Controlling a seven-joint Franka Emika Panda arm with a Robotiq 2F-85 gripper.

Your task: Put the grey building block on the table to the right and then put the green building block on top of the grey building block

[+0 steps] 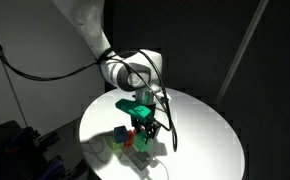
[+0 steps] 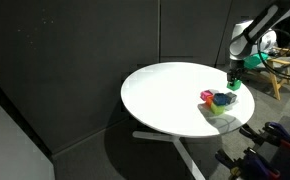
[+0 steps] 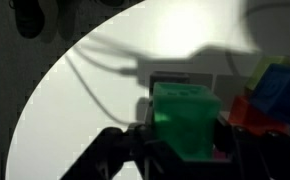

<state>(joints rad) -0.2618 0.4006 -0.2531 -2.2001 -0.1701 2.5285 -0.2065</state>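
Green building block: it is filling the lower middle of the wrist view, sitting between two dark fingers and closest to the lens.
Gripper: its jaws are pressing on both sides of the green cube, so it is grasping that block. In an exterior view the gripper is pointing straight down over the blocks near the table edge.
Grey building block: a dark grey cube is showing just behind the green one in the wrist view, resting on the table. Whether the two are touching, I cannot tell.
Neighbours: a blue block and a red block are sitting just beside them, to the right in the wrist view.
Distant view: the coloured cluster is lying near the table's rim under the arm. Single blocks are small but can be told apart there.
Step in hand: by my judgement the grey block is already lying on the table, and the green one is being brought onto it.
Next move: it is calling for centring green squarely over grey, lowering until the faces meet, then opening without nudging the red and blue blocks.
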